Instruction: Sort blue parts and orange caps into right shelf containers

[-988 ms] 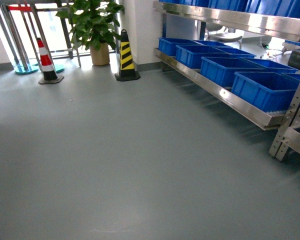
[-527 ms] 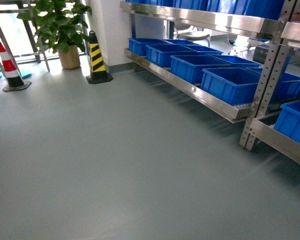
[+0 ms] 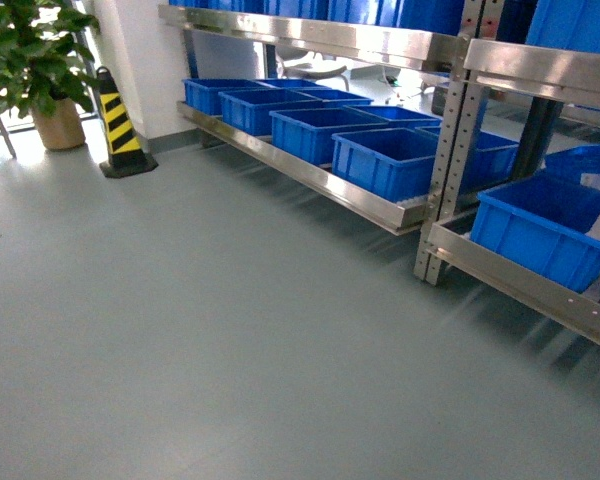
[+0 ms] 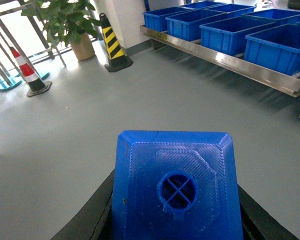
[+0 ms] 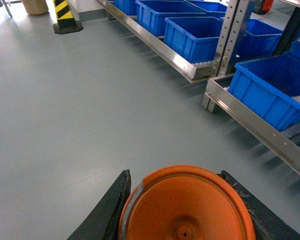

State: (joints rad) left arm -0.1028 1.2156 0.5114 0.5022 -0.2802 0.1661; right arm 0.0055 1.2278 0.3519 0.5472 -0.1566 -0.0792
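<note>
Filling the bottom of the left wrist view, the small bright blue rectangular plastic block (image 4: 176, 187) is cut off by the lower edge, so its full height cannot be seen; its top face, with a round hole crossed by an X of ribs, points toward the camera, so its long axis runs along the line of sight. The black fingers (image 4: 92, 215) of the left gripper (image 4: 175, 220) press against both sides of the block, clamped on it, though only their upper edges show. In the right wrist view, the small orange cylinder cap (image 5: 186, 205) is likewise cropped at the bottom; its paler flat top faces the camera and its printed side is hidden. The right gripper (image 5: 186, 220) is closed on the cap, one dark finger (image 5: 107, 212) touching each side. Neither gripper appears in the head view. Ahead on the right stands the stainless steel shelf rack (image 3: 450, 140) with its shiny front rail, carrying a row of large open-topped bright blue plastic crates (image 3: 390, 160); the nearest crate (image 3: 540, 225) is partly cut off by the frame edge and holds something white that is hard to make out. A yellow-and-black striped cone (image 3: 120, 125) and a potted green plant (image 3: 35, 60) stand on the grey floor (image 3: 230, 330) near the far wall.
</note>
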